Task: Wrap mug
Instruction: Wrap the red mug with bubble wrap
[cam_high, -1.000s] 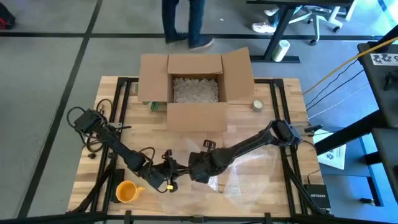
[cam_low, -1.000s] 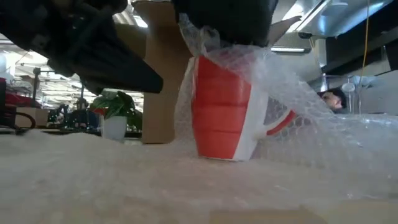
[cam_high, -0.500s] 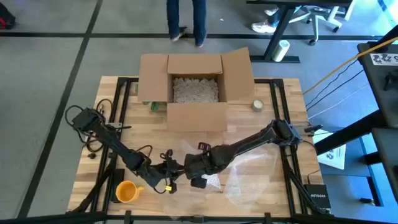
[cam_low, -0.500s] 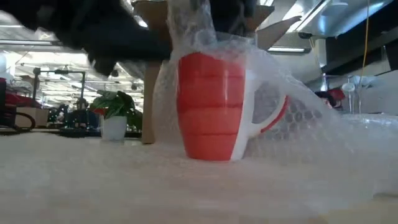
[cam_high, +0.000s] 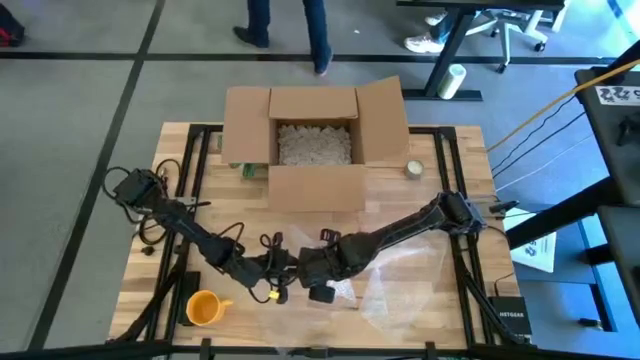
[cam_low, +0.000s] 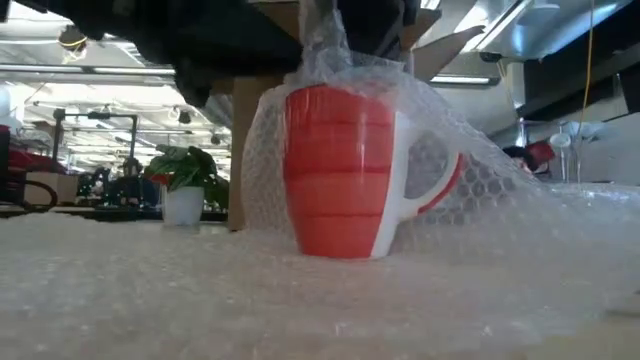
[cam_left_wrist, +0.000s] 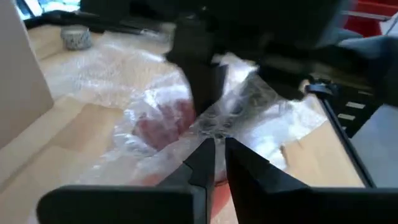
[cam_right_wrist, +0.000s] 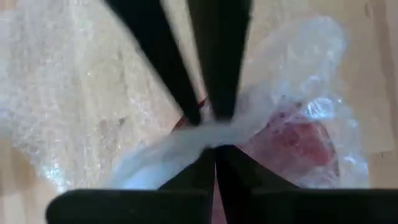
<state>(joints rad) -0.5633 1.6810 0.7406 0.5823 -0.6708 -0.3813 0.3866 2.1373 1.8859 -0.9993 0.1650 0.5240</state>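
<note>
Mug (cam_low: 345, 170), red with a white handle, stands upright on the table (cam_high: 440, 215), draped in bubble wrap (cam_low: 470, 165). Directly above it, the right gripper (cam_right_wrist: 214, 149) and the left gripper (cam_left_wrist: 216, 146) meet tip to tip, each pinching the gathered wrap. Beyond them stands an open cardboard box (cam_high: 315, 145); an orange cup (cam_high: 203, 308) lies to the left of the left gripper.
</note>
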